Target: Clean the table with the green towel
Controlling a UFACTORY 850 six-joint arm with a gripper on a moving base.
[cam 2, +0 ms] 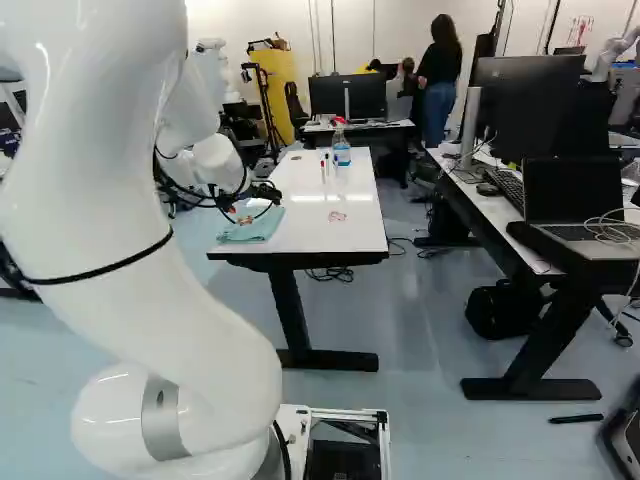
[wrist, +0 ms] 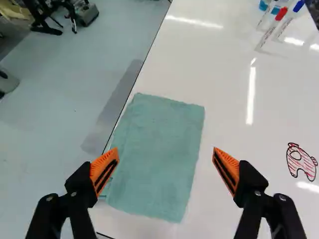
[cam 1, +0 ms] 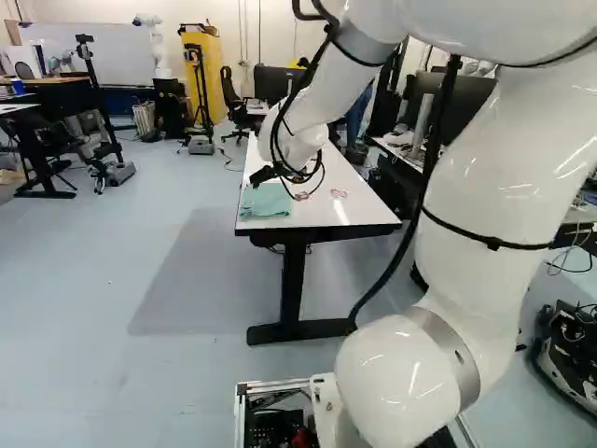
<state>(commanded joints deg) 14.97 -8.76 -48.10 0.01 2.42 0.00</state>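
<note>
**Q:** Working left to right across the right base view, where is the towel?

**A:** The green towel point(wrist: 159, 154) lies flat and folded on the white tabletop point(cam 2: 300, 242), at the near left corner, along the side edge.

**Q:** State of the end effector point(wrist: 166, 155)?

**A:** Open. The fingers point(wrist: 228, 168) stand wide apart above the towel, with nothing gripped between them.

**Q:** What lies further right?

**A:** First, the red-capped marker point(wrist: 273, 27) and the blue-capped marker point(wrist: 291, 19), standing side by side. Next, the red drawing point(cam 2: 337, 216), nearer the base, and the spray bottle point(cam 2: 341, 150), farther off. The drawing is the probable cleaning target.

**Q:** Which step is in hand?

**A:** Towel pick-up, by my reading. Wiping is yet to be done: the drawing is intact and the cloth is not held.

**Q:** Specify the next move.

**A:** 1. Center the end effector over the cloth. 2. Lower until the fingertips meet the cloth, pressing lightly. 3. Close so that the fabric bunches into a fold. 4. Raise slightly and confirm the grip. 5. Carry the towel right to the drawing and wipe.

**Q:** Cautions?

**A:** Flat cloth offers little to pinch; closing too high may miss it, and pressing too hard may load the tabletop. During wiping, keep clear of the markers and bottle; either could tip.
</note>
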